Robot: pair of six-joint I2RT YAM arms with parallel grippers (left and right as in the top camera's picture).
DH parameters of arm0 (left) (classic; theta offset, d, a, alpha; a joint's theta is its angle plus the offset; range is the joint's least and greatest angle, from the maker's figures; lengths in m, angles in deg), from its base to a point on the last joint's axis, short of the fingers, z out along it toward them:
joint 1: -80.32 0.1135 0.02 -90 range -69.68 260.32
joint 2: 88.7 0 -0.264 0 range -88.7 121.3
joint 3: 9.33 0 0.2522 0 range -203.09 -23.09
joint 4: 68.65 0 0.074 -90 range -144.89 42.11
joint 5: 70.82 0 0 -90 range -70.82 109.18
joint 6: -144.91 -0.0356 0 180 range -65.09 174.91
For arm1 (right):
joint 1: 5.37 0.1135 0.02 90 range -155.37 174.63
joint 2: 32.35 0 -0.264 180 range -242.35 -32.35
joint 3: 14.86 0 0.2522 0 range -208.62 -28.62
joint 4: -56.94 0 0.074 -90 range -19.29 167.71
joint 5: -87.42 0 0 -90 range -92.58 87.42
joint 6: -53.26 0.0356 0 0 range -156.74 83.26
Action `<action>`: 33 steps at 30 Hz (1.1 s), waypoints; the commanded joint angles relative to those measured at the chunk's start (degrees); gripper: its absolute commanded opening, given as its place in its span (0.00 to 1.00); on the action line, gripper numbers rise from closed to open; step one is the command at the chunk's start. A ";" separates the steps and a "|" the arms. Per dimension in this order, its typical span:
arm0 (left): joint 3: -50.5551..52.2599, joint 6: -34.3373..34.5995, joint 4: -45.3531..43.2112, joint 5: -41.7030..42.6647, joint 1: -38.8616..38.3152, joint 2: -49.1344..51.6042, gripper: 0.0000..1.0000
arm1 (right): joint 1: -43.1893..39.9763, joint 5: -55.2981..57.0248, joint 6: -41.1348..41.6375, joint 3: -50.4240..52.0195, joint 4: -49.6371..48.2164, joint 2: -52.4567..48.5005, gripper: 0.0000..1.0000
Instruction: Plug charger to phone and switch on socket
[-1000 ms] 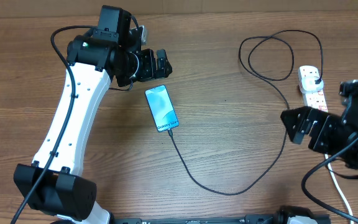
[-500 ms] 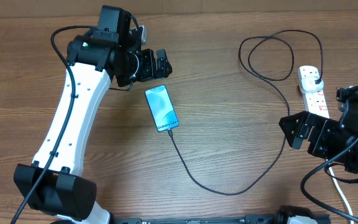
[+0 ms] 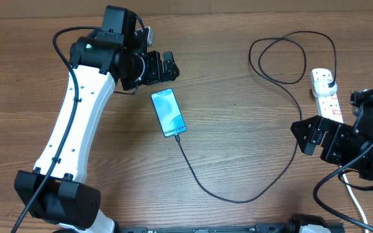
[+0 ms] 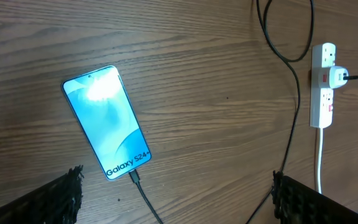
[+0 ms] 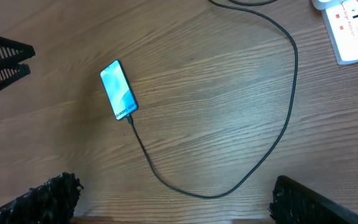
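- Left of centre on the worktop (image 3: 238, 58), I see the phone (image 3: 168, 112) lying flat, screen lit blue-white, "Galaxy S24+" txt at its near end.
- Charger (image 3: 203, 186): tip sits at the phone's near-end port. Cable runs toward the near edge, curves right, climbs to a loose loop at far right, then ends at a plug (image 4: 335, 77).
- Plug is seated in the socket (image 3: 326, 92), which lies at the far-right side, well apart from the phone.
- Red marks show by the socket's switches; I can't tell on vs off.
- Thick white cord (image 4: 319, 158) leaves the socket's near end.
- L end effector (image 3: 169, 66) sits just beyond the phone's far end, jaws released wide, nothing in them. Its wrist cam has a fingertip in each bottom corner, w/ the phone between them in view.
- R end effector (image 3: 305, 134) is left of the socket's near end, near the cable, jaws released wide, empty.
- R wrist cam looks over the cable curve, w/ the phone at left.
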 commanded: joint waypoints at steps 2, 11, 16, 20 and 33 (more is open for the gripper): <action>-0.83 0.17 0.13 -0.02 0.24 -0.13 1.00 | 0.37 0.26 -0.48 -0.48 -0.13 0.26 1.00; -0.83 0.09 0.17 -3.96 -1.40 -4.20 1.00 | 0.37 0.26 -0.48 -0.48 -0.11 0.26 1.00; -0.83 -0.09 2.29 -14.34 -2.91 -11.02 1.00 | 0.37 0.26 -0.48 -0.48 -0.13 0.26 1.00; -0.74 -1.01 4.44 -20.87 -2.73 -17.11 1.00 | 0.37 0.26 -0.48 -0.48 -0.13 0.26 1.00; 18.47 -5.66 -2.21 -22.27 7.54 -40.83 1.00 | 0.37 0.26 -0.48 -0.48 -0.13 0.26 1.00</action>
